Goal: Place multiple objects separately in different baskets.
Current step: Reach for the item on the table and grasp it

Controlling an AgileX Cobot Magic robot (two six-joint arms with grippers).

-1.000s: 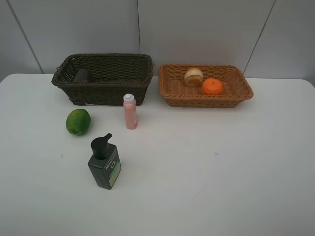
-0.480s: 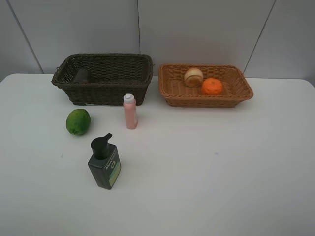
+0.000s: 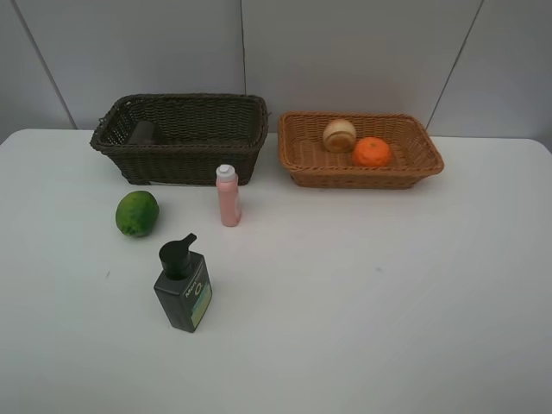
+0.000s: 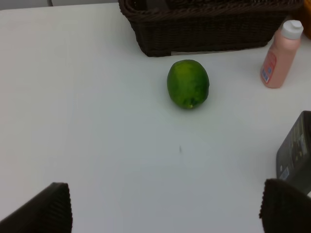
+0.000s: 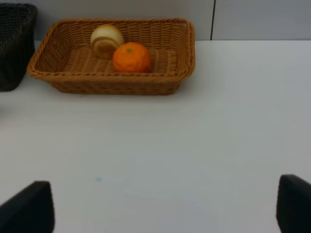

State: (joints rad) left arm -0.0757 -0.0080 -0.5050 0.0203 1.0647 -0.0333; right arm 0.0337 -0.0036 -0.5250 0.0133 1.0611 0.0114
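A green round fruit (image 3: 137,213) (image 4: 188,83), a slim pink white-capped bottle (image 3: 228,196) (image 4: 281,54) and a dark green pump bottle (image 3: 184,286) (image 4: 295,148) stand on the white table in front of the dark brown basket (image 3: 190,162). A dark cup (image 3: 142,133) sits inside that basket at its left end. The tan basket (image 3: 362,178) (image 5: 112,85) holds an orange (image 3: 372,152) (image 5: 131,58) and a pale yellowish round fruit (image 3: 339,135) (image 5: 107,41). My left gripper (image 4: 167,213) is open and empty, some way short of the green fruit. My right gripper (image 5: 160,208) is open and empty, well short of the tan basket.
Both baskets stand side by side at the back of the white table (image 3: 388,285), against a grey panelled wall. Neither arm shows in the exterior high view.
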